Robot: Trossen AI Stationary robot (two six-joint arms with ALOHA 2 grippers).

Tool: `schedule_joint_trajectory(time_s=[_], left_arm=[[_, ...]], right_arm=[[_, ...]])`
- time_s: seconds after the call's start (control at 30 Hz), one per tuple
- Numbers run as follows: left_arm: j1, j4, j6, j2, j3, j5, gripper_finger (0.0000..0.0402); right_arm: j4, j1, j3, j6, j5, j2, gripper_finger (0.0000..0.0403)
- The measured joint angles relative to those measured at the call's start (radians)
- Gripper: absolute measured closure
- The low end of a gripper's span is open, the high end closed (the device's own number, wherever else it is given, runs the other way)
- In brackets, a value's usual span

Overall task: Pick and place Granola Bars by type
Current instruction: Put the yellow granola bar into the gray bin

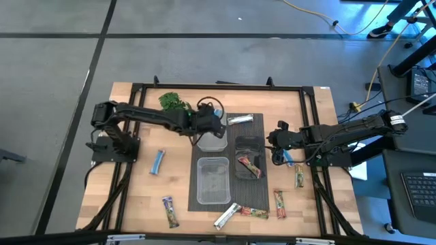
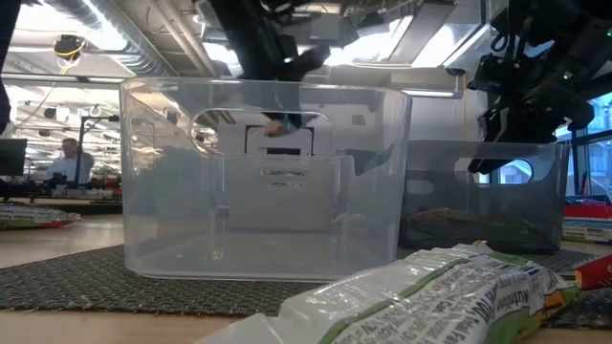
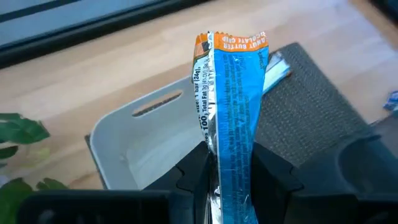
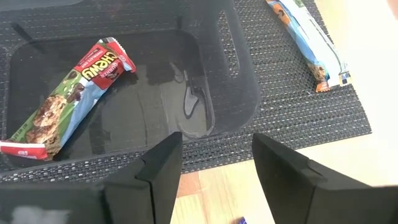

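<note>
Bars lie spread over the table (image 1: 136,197). My left gripper (image 3: 230,186) is closed on a blue bar (image 3: 231,118), which stands upright between its fingers, over the far clear tub (image 3: 149,134) near the green sprig (image 1: 174,102). My right gripper (image 4: 214,162) has its fingers apart with nothing between them; it hangs at the edge of the dark tub (image 4: 239,81), and I see one red-and-green bar (image 4: 68,93) lying inside this tub. A silver bar (image 1: 240,120) rests on the mat (image 1: 257,184) beside the far tub. Another blue bar (image 1: 159,161) lies on the wood at the left. The near clear tub (image 1: 212,180) stands on the mat too, with more bars in front of it.
</note>
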State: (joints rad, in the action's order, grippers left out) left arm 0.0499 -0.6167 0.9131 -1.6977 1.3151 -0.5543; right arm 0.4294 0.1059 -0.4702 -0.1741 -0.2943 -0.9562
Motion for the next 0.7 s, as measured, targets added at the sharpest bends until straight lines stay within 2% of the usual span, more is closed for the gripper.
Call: schedule_joint_trajectory(time_s=[0.4,0.7], left_arm=[[0.053,0.041,0.005,-0.173,-0.001,0.139,0.0315],[0.057,0.047,-0.025,-0.222,-0.002,0.241,0.0315]], right_arm=[[-0.001,0.0,0.0,0.0,0.0,0.0,0.0205],[0.0,0.0,0.0,0.002,0.0,0.0,0.0205]])
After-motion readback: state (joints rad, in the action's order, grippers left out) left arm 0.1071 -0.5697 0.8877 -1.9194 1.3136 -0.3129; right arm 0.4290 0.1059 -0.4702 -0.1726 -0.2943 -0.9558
